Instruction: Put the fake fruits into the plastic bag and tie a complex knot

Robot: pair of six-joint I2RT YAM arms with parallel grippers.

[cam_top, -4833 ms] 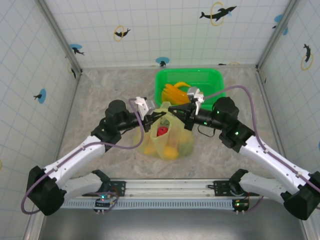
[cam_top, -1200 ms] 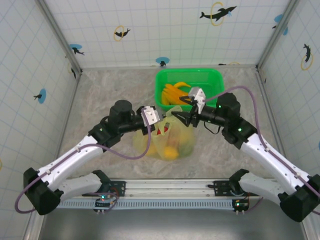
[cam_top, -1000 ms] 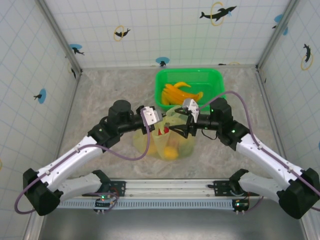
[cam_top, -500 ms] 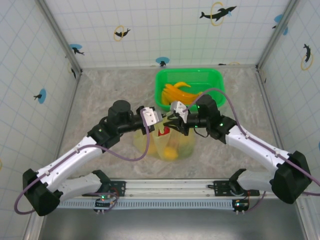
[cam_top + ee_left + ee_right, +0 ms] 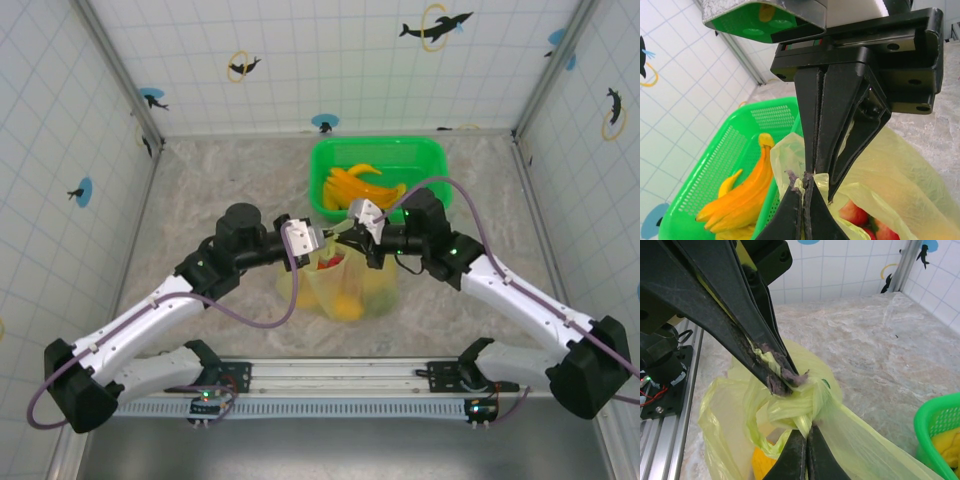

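Right wrist view: the plastic bag point(image 5: 865, 445) stands on the desk point(image 5: 865, 340) between the two arms, its handles drawn up into a twisted bunch at the top. The right pincer point(image 5: 807, 432), wide open beside the bag's mouth a second ago, has swung in and clenched on the plastic just under that bunch. The left pincer point(image 5: 782, 385) stays clamped on the bunch's frayed end, nearly tip to tip with its partner.

With both pincers now gripping the gathered top, the work looks to have passed from loading to tying. A first wrap seems to be in place, though whether it is a true knot is hard to tell through the crumpled film. Fake fruits point(image 5: 347, 305) show through the bag's side, one orange low down and red ones higher up.

A cluster of bananas point(image 5: 745, 195) lies in the green basket point(image 5: 715, 165) just behind the bag, so the loading may not be complete.

The pincers crowd each other at the bag's neck, leaving little room to pass one end around the other, and the basket's rim sits close behind. Purple cables point(image 5: 470, 185) loop above both wrists.
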